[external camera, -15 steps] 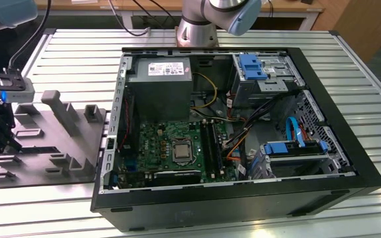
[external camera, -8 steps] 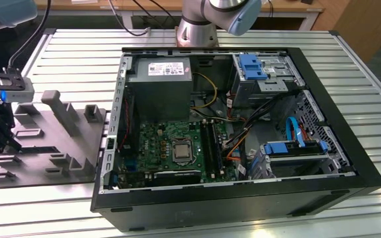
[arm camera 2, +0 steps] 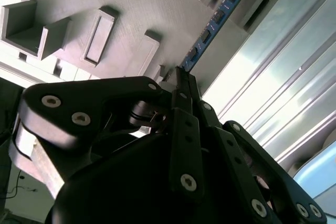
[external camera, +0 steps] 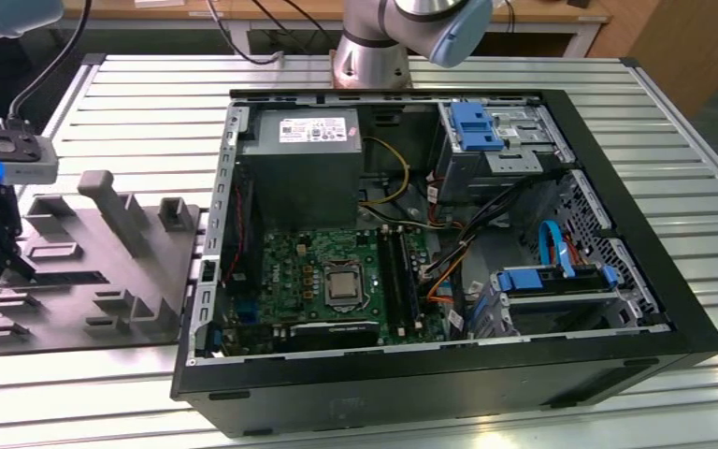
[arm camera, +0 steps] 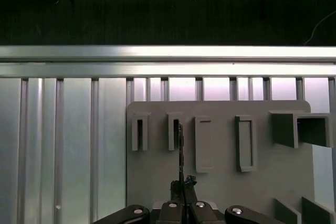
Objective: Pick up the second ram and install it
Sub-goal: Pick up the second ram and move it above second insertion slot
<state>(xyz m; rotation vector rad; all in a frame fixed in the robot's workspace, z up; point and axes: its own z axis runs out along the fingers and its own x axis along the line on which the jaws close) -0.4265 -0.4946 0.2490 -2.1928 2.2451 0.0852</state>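
We start at the gripper (arm camera: 182, 186). Its black fingers (arm camera 2: 184, 124) are pinched in on the near end of the second ram (arm camera 2: 215, 22), so we call that a grasp, with the jaws closed on the stick's flat faces. In the first wrist view we see the stick edge-on, a dark sliver running straight out from the fingertips. The second wrist view gives us its blue face and its row of chips.

The relation that counts is this: the ram's long axis lies about level and points out sideways from the gripper. Its far end is in the air above the grey fixture (external camera: 97, 313). By our reading it is gripped and already lifted free.

Moving outward, the exterior view has the gripper at the exterior view's left edge, low over that fixture on the slatted table (external camera: 147, 103). The open computer case (external camera: 658, 313) lies to the exterior view's right. The long black memory slots (external camera: 395, 271) sit on its board, well apart from the ram.
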